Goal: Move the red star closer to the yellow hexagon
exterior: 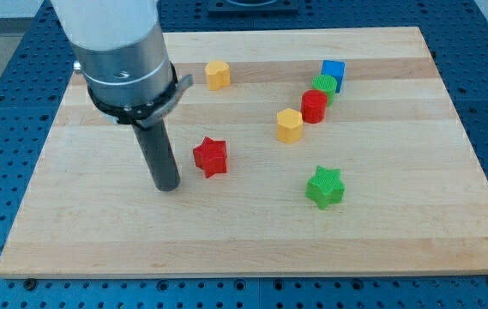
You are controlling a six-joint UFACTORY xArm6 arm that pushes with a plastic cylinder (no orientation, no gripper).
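Our tip [168, 184] rests on the desk [98, 232] just left of the red star [211, 157]; the yellow hexagon [289, 125] lies to the star's right. We carry no pincer.

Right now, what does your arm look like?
My arm is a fat, smooth, light-grey tube. Below it sits a silver-grey metal band with a black clamp ring. From that hangs a straight dark rod, round and plain, ending in my tip. No cables or markings show.

My tip [168, 186] is resting on the wooden worktop [98, 232], just to the view's left of the red star [211, 157]. The yellow hexagon [289, 125] is sitting toward the view's right, beside a red cylinder [314, 107], with a green star [325, 187] lying below.
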